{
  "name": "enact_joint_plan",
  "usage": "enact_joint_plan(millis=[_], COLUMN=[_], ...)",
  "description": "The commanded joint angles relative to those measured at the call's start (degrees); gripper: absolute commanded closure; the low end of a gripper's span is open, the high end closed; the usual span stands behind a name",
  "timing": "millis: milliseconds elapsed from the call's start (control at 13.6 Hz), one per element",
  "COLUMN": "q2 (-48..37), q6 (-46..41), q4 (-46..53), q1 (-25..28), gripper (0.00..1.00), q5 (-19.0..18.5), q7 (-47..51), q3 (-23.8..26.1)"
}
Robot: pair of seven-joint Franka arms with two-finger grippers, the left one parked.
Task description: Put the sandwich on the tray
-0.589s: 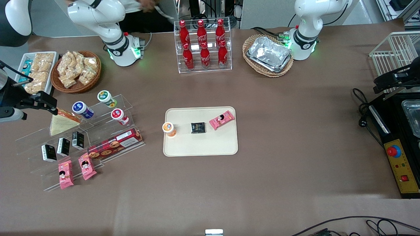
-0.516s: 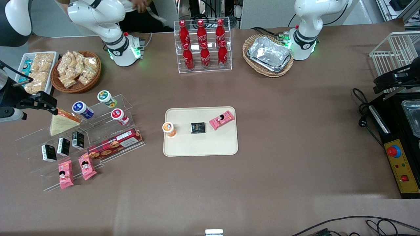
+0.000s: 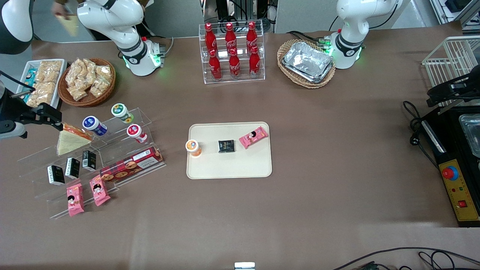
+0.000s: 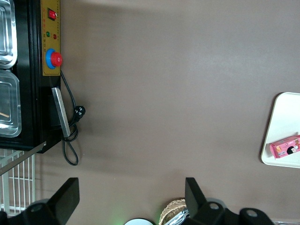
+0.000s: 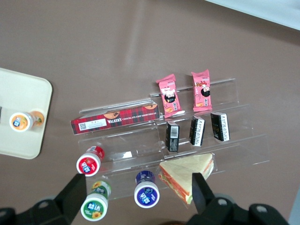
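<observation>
Above the working arm's end of the table, shows the black two-finger end effector (image 3: 52, 118) (image 5: 138, 180) spread wide and released, gripping nothing. Has drifted a touch sideways since half a second ago, away from the tray, with no descent to speak of. Leaves one fingertip (image 5: 196, 180) just over a corner of the clear-wrapped triangular sandwich of pale bread with orange-red filling (image 3: 71, 139) (image 5: 187, 174). Finds that sandwich unmoved on the clear acrylic stepped rack (image 3: 112, 146), beside the blue-lidded jar (image 3: 93, 124). Puts the large flat cream-beige tray (image 3: 228, 168) well apart, mid-table, already carrying an orange-topped cup (image 3: 193, 146), a black packet (image 3: 226, 146) and a pink packet (image 3: 253, 137). Suggests fine alignment only: no grasp made yet, so pick, carry and placement all remain.
</observation>
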Motion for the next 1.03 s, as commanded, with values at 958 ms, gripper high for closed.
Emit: enact_joint_plan(millis=[958], q2=[0.28], q6=[2.81], q4=[0.40], q1=[0.05], gripper=[0.00], q5=[2.74], q7=[-74.50], q3=[-11.69])
